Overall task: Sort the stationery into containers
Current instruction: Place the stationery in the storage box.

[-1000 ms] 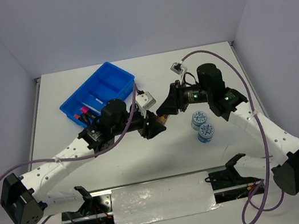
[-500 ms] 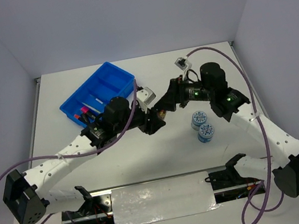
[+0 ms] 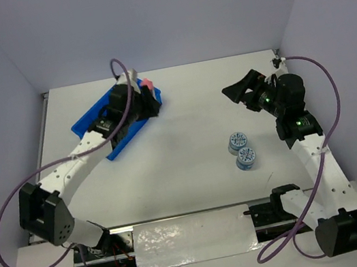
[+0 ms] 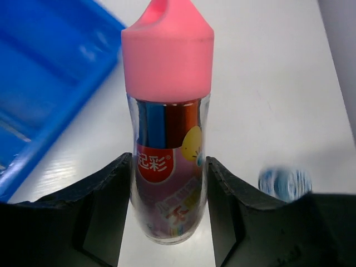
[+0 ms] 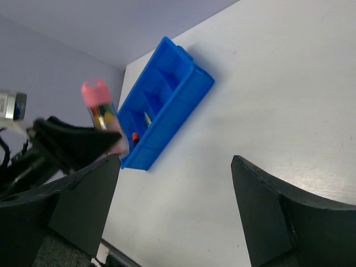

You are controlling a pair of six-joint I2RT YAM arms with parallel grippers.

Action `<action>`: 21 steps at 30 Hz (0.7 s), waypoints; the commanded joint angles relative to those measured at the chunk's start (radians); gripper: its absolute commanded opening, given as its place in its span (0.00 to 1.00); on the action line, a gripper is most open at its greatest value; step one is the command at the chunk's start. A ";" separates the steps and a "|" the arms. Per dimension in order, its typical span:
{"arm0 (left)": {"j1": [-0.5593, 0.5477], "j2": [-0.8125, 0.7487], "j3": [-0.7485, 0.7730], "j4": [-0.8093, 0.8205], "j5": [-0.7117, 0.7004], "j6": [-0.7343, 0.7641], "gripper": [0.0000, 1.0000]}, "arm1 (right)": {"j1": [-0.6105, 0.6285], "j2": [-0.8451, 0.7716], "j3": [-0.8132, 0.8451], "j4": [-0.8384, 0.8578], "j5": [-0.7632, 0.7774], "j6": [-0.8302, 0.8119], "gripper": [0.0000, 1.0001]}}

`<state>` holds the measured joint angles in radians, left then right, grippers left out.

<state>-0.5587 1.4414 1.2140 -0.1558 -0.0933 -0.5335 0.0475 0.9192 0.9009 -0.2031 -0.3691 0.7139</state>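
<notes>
- Your left gripper (image 4: 169, 167) is clenched on the lower body of the pink-capped bottle (image 4: 167, 111). The bottle stands upright between the fingers, raised by the far end of the blue tray (image 3: 90, 120).
- In the left wrist view the tray's rim lies off to one side of the bottle. You cannot tell whether the bottle hangs over a compartment, so centre it over one before lowering.
- Choose a compartment with room, bring the base down close to the floor, then release. Dropped from height, it would probably tip.
- Your right gripper (image 5: 175, 161) is spread wide and empty, well apart from the tray; hold it clear.
- The two discs (image 3: 237, 142) lie on the table (image 3: 183, 119), touching each other, waiting their turn.
</notes>
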 commanded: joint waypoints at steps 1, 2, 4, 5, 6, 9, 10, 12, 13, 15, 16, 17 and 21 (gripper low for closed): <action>0.117 0.072 0.107 -0.060 -0.195 -0.281 0.00 | -0.001 -0.013 0.012 0.010 0.041 -0.027 0.89; 0.156 0.091 0.120 -0.071 -0.232 -0.358 0.00 | -0.001 -0.017 0.010 0.010 0.041 -0.033 0.89; 0.180 0.143 0.165 -0.085 -0.279 -0.423 0.00 | -0.001 -0.023 0.006 0.004 0.045 -0.053 0.89; 0.189 0.160 0.201 -0.108 -0.355 -0.472 0.00 | -0.001 -0.031 0.003 0.002 0.044 -0.060 0.89; 0.194 0.178 0.222 -0.113 -0.380 -0.494 0.00 | -0.001 -0.036 0.003 -0.004 0.042 -0.077 0.89; 0.232 0.270 0.310 -0.142 -0.398 -0.534 0.00 | -0.001 -0.042 0.006 -0.012 0.022 -0.105 0.89; 0.247 0.328 0.337 -0.163 -0.405 -0.563 0.00 | -0.001 -0.039 0.007 -0.015 0.010 -0.113 0.89; 0.261 0.403 0.399 -0.162 -0.389 -0.553 0.00 | -0.001 -0.039 0.006 -0.016 -0.004 -0.125 0.89; 0.273 0.431 0.418 -0.168 -0.381 -0.554 0.00 | -0.001 -0.036 0.003 -0.012 -0.017 -0.128 0.89; 0.279 0.503 0.484 -0.213 -0.378 -0.557 0.00 | -0.001 -0.030 -0.003 -0.001 -0.033 -0.131 0.89; 0.287 0.552 0.522 -0.235 -0.379 -0.581 0.00 | -0.001 -0.019 -0.003 0.008 -0.048 -0.137 0.89; 0.287 0.553 0.524 -0.235 -0.379 -0.582 0.00 | -0.001 -0.019 -0.003 0.010 -0.051 -0.139 0.89; 0.289 0.573 0.492 -0.202 -0.375 -0.594 0.05 | -0.001 -0.002 -0.007 0.019 -0.065 -0.146 0.89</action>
<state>-0.2718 2.0224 1.6840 -0.3828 -0.4450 -1.0954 0.0475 0.9089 0.9005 -0.2241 -0.4053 0.5961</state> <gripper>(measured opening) 0.625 0.888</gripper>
